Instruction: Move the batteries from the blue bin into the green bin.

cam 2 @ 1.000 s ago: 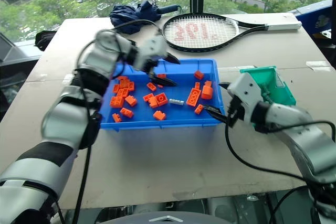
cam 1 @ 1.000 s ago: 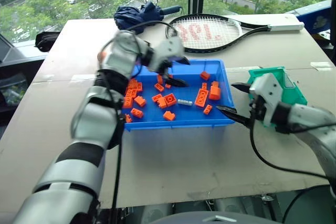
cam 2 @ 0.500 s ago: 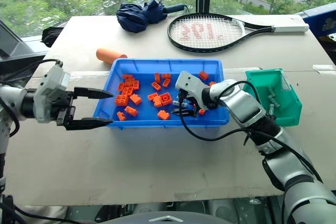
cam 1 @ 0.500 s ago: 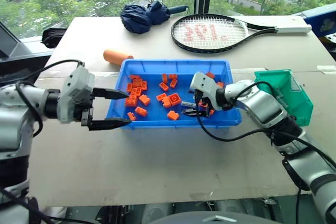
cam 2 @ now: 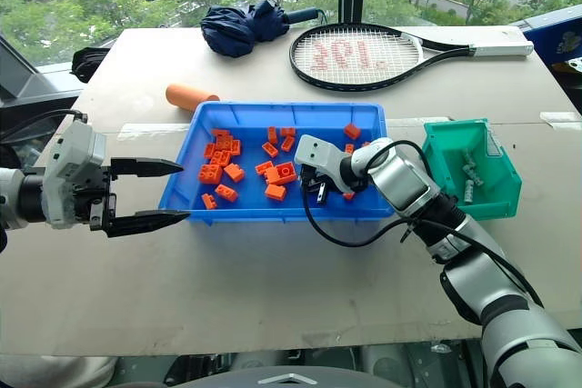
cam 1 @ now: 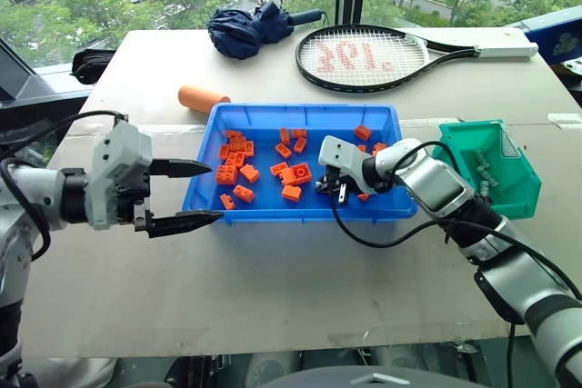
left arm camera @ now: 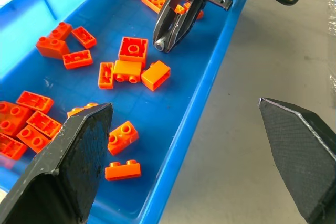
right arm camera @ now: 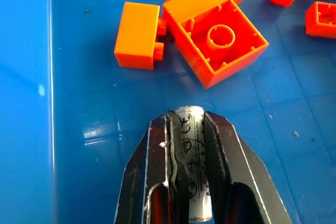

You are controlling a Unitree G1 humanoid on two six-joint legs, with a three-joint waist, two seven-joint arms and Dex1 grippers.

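The blue bin sits mid-table with several orange bricks scattered in it. Inside it, near the front wall, my right gripper is low over the floor and shut on a silver battery; the same gripper appears in the left wrist view. To the right of the blue bin stands the green bin, holding a few batteries. My left gripper hovers just outside the blue bin's left wall, open and empty.
A big orange cylinder lies behind the blue bin's left corner. Farther back are a tennis racket and a folded dark umbrella. Bare tabletop stretches from the bins to the near edge.
My left arm pulled back out of the blue bin to its left side. My right gripper moved from beside the green bin into the blue bin and shut on a battery.
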